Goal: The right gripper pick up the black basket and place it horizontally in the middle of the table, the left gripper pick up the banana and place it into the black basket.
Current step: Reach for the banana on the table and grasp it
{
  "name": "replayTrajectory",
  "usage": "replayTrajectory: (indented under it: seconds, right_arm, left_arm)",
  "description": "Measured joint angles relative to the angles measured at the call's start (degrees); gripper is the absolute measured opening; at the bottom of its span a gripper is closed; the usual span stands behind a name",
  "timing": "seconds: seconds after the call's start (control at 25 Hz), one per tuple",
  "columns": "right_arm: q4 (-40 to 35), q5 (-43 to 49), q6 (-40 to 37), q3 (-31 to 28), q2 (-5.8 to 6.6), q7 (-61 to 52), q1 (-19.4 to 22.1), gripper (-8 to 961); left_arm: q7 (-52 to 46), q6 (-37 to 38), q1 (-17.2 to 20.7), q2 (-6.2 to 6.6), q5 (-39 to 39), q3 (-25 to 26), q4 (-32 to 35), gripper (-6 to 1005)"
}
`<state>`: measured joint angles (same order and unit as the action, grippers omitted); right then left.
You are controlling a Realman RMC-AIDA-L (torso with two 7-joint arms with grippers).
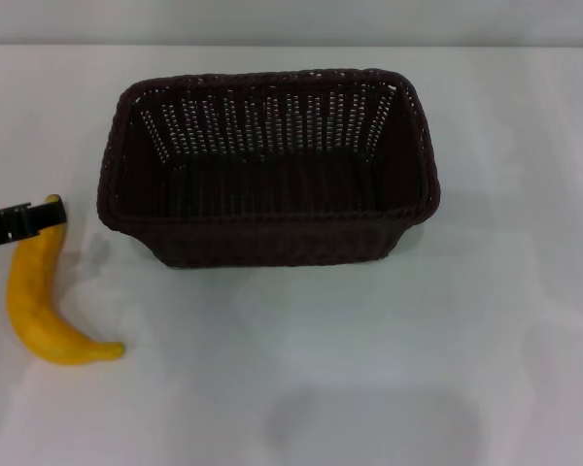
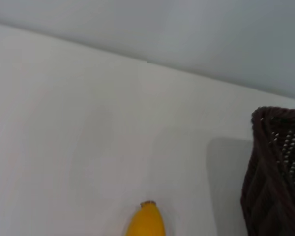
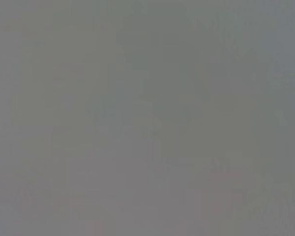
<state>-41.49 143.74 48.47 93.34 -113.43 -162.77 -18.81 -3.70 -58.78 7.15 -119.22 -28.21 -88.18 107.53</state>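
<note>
The black basket (image 1: 269, 165) stands upright and lengthwise across the middle of the white table (image 1: 369, 349), open side up and empty. The yellow banana (image 1: 41, 301) lies on the table to the basket's left, curved, with its stem end toward the front. The left gripper (image 1: 41, 217) reaches in from the left edge of the head view and sits at the banana's far end. The left wrist view shows the banana's tip (image 2: 146, 221) and a corner of the basket (image 2: 275, 172). The right gripper is out of view, and the right wrist view shows only plain grey.
The table's far edge meets a pale wall (image 1: 291, 19) behind the basket. White tabletop stretches in front of the basket and to its right.
</note>
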Motion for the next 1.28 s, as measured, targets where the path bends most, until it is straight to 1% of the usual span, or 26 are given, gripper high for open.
replayTrajectory:
  seconds: [0.28,0.52,0.76,1.08,1.2,1.24,1.28]
  right_arm:
    - [-0.71,0.06,-0.39,0.00,0.23,0.02,-0.08,723]
    - [-0.78,-0.01,-0.47,-0.01,0.44,0.08,-0.18,723]
    - [-1.21,0.42,-1.38,-1.48,0.40,0.09,-0.11,723]
    - [-2.00,0.50,-2.28,-2.25,0.63,0.16,-0.01,722]
    - [-2.31,0.56,-2.69,-2.27,0.71,0.25,0.00,722]
    - [-2.36,0.57,-2.69,-2.28,0.75,0.26,0.00,722]
    - [-2.37,0.57,-2.69,-2.28,0.77,0.26,0.00,722]
  left_arm:
    - [0.01,1.66,-0.37,0.04,-0.40,0.13,-2.47,697]
    - [0.02,2.26,-1.90,0.13,-0.37,0.55,-4.66,705]
    - [0.02,2.20,-4.53,0.19,-0.44,1.56,-7.93,714]
    - [-0.14,2.63,-5.54,0.17,-0.38,2.91,-10.27,725]
    - [-0.74,0.21,-6.23,0.22,-0.37,3.67,-9.81,727]
    - [-1.25,-2.31,-6.76,0.22,-0.22,4.05,-9.00,727]
    - [-1.45,-3.17,-6.94,0.22,-0.11,4.18,-8.62,727]
